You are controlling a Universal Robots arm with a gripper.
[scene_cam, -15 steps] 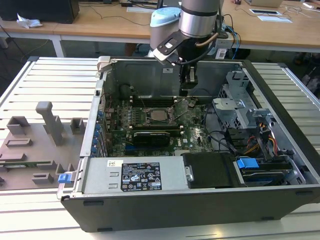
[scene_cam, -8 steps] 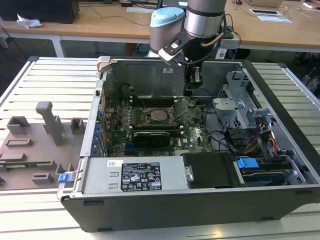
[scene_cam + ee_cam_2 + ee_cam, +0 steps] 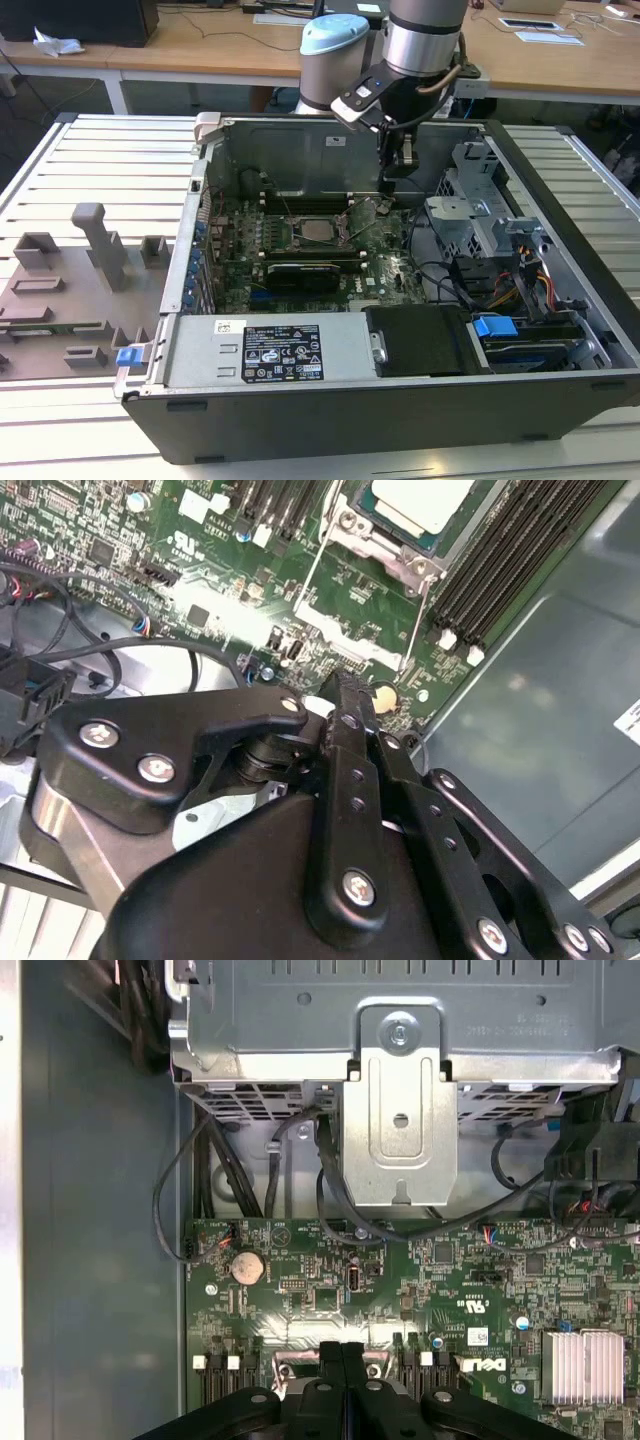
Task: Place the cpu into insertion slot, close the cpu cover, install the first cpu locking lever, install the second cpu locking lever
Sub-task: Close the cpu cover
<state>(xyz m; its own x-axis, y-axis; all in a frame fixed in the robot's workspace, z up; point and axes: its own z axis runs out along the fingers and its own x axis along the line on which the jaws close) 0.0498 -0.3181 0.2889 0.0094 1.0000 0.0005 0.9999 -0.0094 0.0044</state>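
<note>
So, at this point the cpu (image 3: 320, 232) was already sitting in the insertion slot (image 3: 300, 236), roughly mid-board inside the open case (image 3: 300, 150) on the slatted surface (image 3: 100, 160). In the second wrist view its pale top (image 3: 420, 500) showed with the cpu cover (image 3: 385, 542) still standing open, tilted up off the socket toward the gripper. The gripper (image 3: 393, 175) hung low over the motherboard (image 3: 450, 1280), just off the socket toward the exterior view's right. Its jaws were pinched fully together with nothing between them, which is clear in both wrist views (image 3: 343, 1355) (image 3: 342, 695). My read is that the placing step was done and closing the cover was in hand, with the closed tip used as a pusher. A thin wire lever (image 3: 308, 575) ran along the socket's side, and it was still to be latched. Working that wire would call for a careful tip line-up and a steady sideways-and-down push, because it's skinny and easy to slip off.
</note>
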